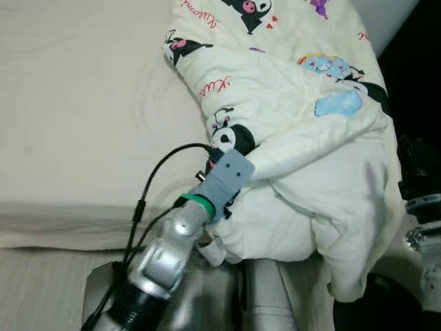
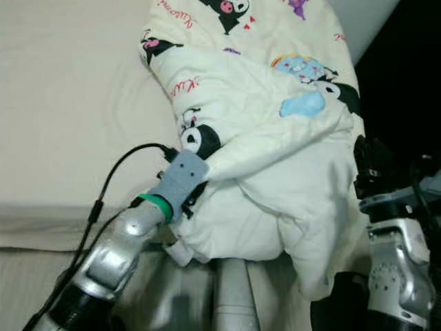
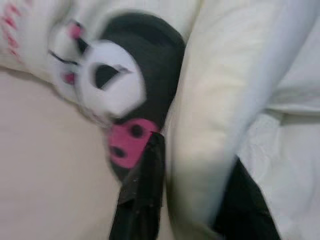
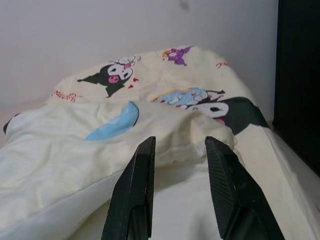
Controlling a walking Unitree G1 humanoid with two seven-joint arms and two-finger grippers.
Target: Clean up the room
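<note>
The cartoon-print quilt lies bunched on the bed, spilling over its near edge. The left gripper is buried in the quilt's near fold; the blurred wrist view suggests its fingers pinch that fold. The right gripper, beside the quilt's right edge, is spread and empty.

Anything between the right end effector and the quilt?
Nothing visible. The right end effector sits open, its fingers pointing at the quilt with only a gap between. The left end effector has a fold of the quilt between its fingers.
</note>
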